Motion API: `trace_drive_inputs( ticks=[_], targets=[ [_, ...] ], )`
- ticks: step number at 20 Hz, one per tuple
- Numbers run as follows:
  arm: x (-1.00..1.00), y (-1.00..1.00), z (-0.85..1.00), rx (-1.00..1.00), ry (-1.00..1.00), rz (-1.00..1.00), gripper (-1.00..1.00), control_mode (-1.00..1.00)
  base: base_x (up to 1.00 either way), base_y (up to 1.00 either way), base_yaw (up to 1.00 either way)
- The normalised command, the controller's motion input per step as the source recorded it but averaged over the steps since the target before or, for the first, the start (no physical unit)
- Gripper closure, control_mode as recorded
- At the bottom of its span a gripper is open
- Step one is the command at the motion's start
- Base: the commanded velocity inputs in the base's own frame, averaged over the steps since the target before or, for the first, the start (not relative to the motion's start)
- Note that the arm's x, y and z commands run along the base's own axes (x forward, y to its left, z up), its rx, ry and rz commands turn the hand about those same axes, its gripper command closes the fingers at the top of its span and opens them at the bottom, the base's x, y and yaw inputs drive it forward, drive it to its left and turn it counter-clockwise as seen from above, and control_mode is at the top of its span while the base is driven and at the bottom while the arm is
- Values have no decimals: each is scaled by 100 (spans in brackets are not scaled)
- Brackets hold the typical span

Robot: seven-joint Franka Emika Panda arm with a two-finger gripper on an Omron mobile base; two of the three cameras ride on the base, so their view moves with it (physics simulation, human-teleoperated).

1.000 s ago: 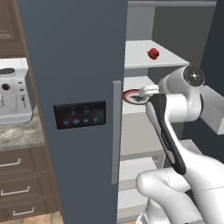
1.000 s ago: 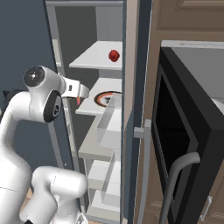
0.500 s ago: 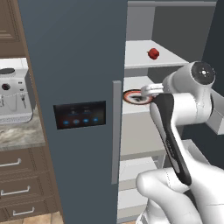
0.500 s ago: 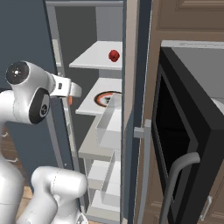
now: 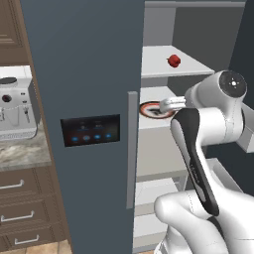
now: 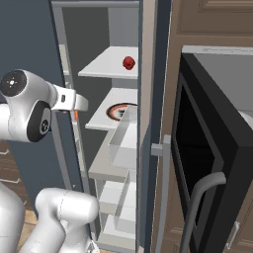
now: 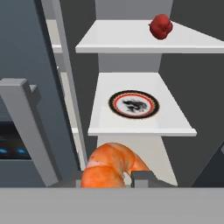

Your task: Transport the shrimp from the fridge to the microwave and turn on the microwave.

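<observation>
The carrying step is in hand: the tool (image 7: 120, 177) is clenched on the shrimp (image 7: 114, 168), whose orange curve rises between the two dark tips in the hand view, and it hangs in front of the open fridge (image 5: 94, 74), out past the front edge of the shelves. In the right base view a speck of orange shows at the end of the white wrist, beside the fridge's door frame. On the middle shelf (image 7: 140, 124) the red-rimmed dish (image 7: 133, 104) lies bare, near the middle of the shelf; on the shelf above sits a round red fruit (image 7: 160, 26) toward its right edge. The microwave (image 6: 212, 148) stands to the right of the fridge with its door swung open, its grey handle (image 6: 197, 202) toward the camera. The next move, as it seems, calls for swinging the arm rightward past the fridge's side wall without loosening the grip, then reaching into the dark cavity to set the shrimp down; shutting the door and pressing the keypad are yet to come.
</observation>
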Motion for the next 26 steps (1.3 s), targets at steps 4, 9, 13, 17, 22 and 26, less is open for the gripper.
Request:
trace_drive_inputs(
  ticks=[4,9,13,17,22,26],
  targets=[
    [-1,0,0,0,0,0,100,-100,0,0,0],
    [0,0,0,0,0,0,100,-100,0,0,0],
    [0,0,0,0,0,0,100,-100,0,0,0],
    [0,0,0,0,0,0,100,-100,0,0,0],
    [0,0,0,0,0,0,100,-100,0,0,0],
    [0,0,0,0,0,0,100,100,-21,1,-2]
  ],
)
